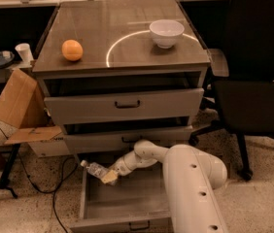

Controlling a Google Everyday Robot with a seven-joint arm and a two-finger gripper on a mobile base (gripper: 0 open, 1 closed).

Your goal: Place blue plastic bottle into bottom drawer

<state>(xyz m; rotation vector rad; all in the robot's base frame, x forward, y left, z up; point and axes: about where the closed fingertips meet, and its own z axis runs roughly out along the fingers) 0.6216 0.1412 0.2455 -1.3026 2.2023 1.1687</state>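
Observation:
The blue plastic bottle (pixel 94 169) is small and clear with a white cap pointing left. It lies tilted over the back left corner of the bottom drawer (pixel 127 208), which is pulled out and shows a plain grey tray. My gripper (pixel 109 174) reaches down from the white arm (pixel 185 178) and is shut on the bottle's right end, holding it just above the drawer's left wall.
An orange (pixel 72 50) and a white bowl (pixel 166 32) sit on the cabinet top. The two upper drawers (pixel 125 105) stand partly open. A black office chair (pixel 253 81) is at the right. A cardboard box (pixel 18 106) and cables lie at the left.

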